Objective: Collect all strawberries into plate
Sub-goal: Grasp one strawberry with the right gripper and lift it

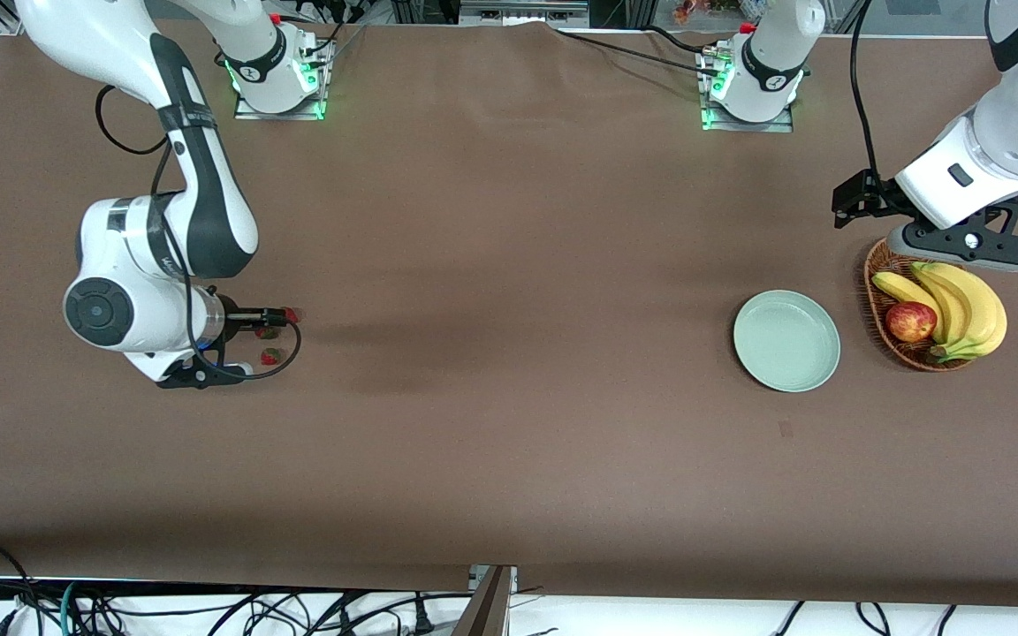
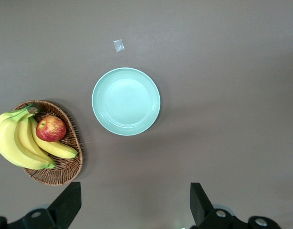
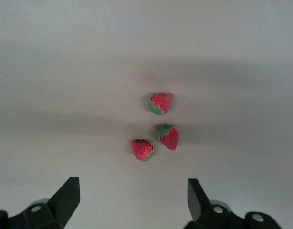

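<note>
The brown table (image 1: pixel 509 371) is stretching wide here, and the whole job is splitting across its two ends: the plate (image 1: pixel 786 341) is sitting empty toward the left arm's end, while the strawberries (image 3: pixel 159 125) are clustering well apart from it, toward the right arm's end. The right arm is plainly the nearer one for the pick, reaching out with the right gripper (image 3: pixel 130 198) hanging over the berries, its fingers (image 3: pixel 66 194) standing wide apart and holding nothing. In the right wrist view all three berries are lying ahead of the fingertips rather than between them, so the gripper is looking short of centred on any one of them. They are lying close together but not touching, each tipped on its side with its green cap pointing a different way, which is leaving little room for a finger between neighbours; the outermost berry is looking like the easier first choice. The left gripper (image 2: pixel 134 202) is waiting over the table beside the wicker basket (image 1: pixel 896 346) of bananas (image 1: pixel 960 305) and an apple (image 1: pixel 910 321), its fingers (image 2: pixel 68 202) spread and empty too. The cloth is lying flat and bare between berries and plate, so the carry is looking unobstructed.
</note>
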